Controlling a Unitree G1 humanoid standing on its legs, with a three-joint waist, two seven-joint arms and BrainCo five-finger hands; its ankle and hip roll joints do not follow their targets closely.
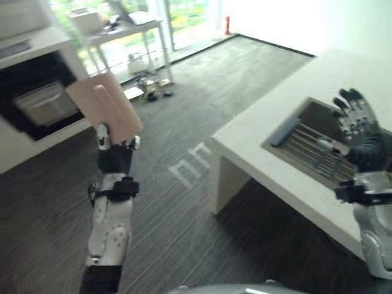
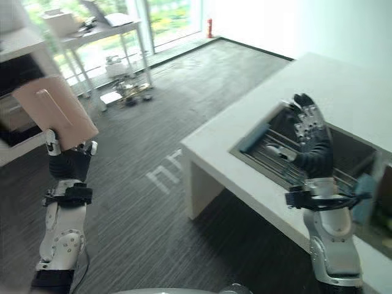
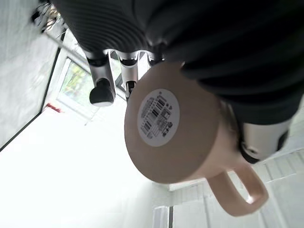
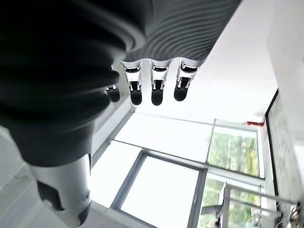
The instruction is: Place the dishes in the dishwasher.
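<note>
1. At 9 o'clock in the left eye view, the left hand (image 1: 116, 149) is raised on an upright forearm, its fingers curled round a pale pink mug (image 1: 105, 108).
2. Seen from the left wrist, the mug (image 3: 178, 133) sits against the palm with its flat base turned to the camera. A round white label (image 3: 158, 113) is stuck on that base, and the loop handle (image 3: 242, 187) juts out free of the fingers (image 3: 101, 85), one of whose dark tips stands clear of the mug while the others go behind it.
3. At 3 o'clock the right hand (image 2: 309, 138) is held up, fingers spread and nearly straight, holding nothing. Its own wrist view shows the dark-tipped fingers (image 4: 157, 85) in an even row, apart from everything.
4. Just beyond the right hand lies a white table (image 1: 269, 116) with a recessed steel sink (image 2: 352, 150) let into its top. A wire rack (image 1: 312, 153) rests in the sink, and a blue-grey piece (image 2: 254, 138) lies on the sink's near-left rim.
5. Dark striped carpet (image 1: 202, 92) covers the floor between the two arms.
6. At 10 o'clock, past the mug, a dark opening in a white cabinet (image 1: 33, 101) holds a pale tray-like part; I cannot tell what it is.
7. At 11 o'clock a small white side table (image 1: 122, 30) stands by the bright windows, with clutter on the floor beneath it.
</note>
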